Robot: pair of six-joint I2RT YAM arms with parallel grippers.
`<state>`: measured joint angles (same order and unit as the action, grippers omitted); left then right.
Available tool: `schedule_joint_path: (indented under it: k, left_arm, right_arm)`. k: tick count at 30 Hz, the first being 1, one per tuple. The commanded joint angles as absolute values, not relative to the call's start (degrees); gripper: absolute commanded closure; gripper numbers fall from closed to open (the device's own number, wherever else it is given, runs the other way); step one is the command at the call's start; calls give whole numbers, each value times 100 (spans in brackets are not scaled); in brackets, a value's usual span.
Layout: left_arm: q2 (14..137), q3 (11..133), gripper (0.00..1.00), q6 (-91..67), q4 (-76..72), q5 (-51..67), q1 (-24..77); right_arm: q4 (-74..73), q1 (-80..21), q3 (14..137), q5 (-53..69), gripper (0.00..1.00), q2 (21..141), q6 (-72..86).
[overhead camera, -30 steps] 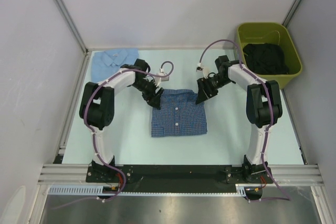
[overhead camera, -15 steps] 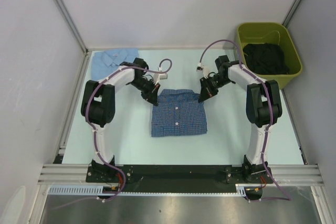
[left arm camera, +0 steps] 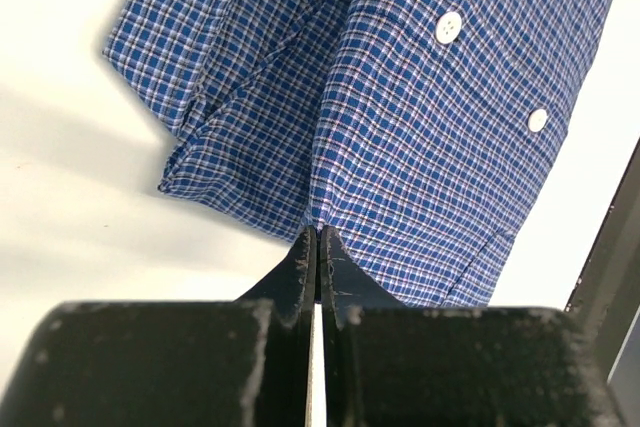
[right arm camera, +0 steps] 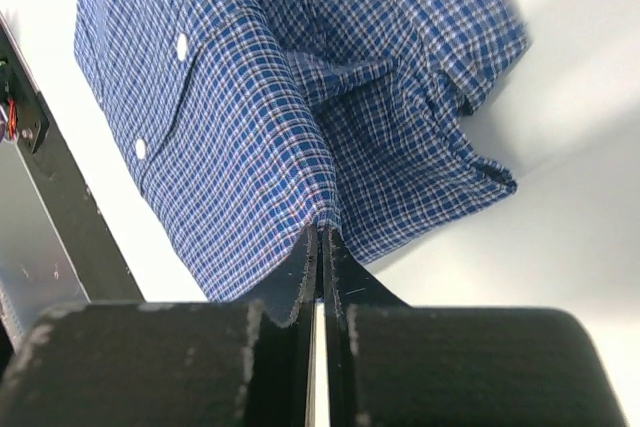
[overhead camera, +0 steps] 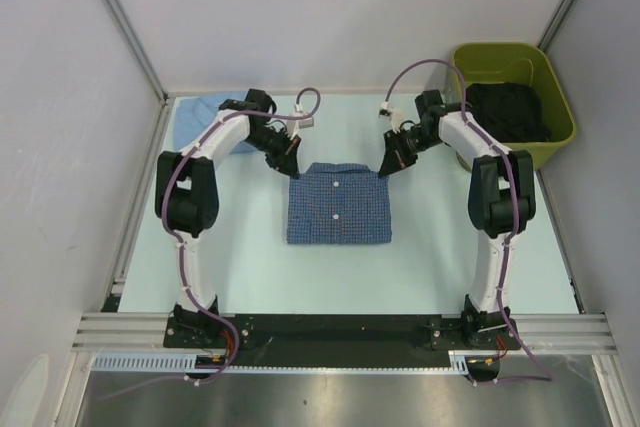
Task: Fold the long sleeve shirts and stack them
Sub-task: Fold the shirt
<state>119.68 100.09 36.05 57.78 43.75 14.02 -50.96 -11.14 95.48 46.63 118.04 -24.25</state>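
The medium blue checked long sleeve shirt (overhead camera: 338, 209) lies folded in the middle of the table, its white buttons facing up. My left gripper (overhead camera: 295, 170) is shut on the shirt's far left corner, and in the left wrist view the cloth (left arm camera: 420, 117) rises out of the pinched tips (left arm camera: 318, 234). My right gripper (overhead camera: 383, 170) is shut on the far right corner; the right wrist view shows checked fabric (right arm camera: 250, 117) drawn up into its tips (right arm camera: 322, 232). The pale blue shirt (overhead camera: 198, 115) lies at the far left, partly hidden behind the left arm.
A green bin (overhead camera: 553, 97) holding dark clothes (overhead camera: 508, 112) stands at the far right, close behind the right arm. Grey walls enclose the table on three sides. The arm bases sit on the black rail (overhead camera: 330, 337) at the near edge.
Both grippers closed on the checked shirt's far corners. Both then drew back toward the far side, and the shirt's near edge followed a little way.
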Motion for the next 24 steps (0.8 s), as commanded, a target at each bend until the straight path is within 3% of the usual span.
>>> schedule_joint_path:
  k: [1, 24]
  left_arm:
    - [12093, 10423, 100, 3648, 5792, 4447, 1301]
    - [13131, 11285, 100, 2540, 4334, 3517, 1266]
  right_arm:
    - [-5177, -1046, 10019, 4781, 100, 11970, -2531]
    - [-4150, -835, 11452, 4553, 100, 13385, -1758]
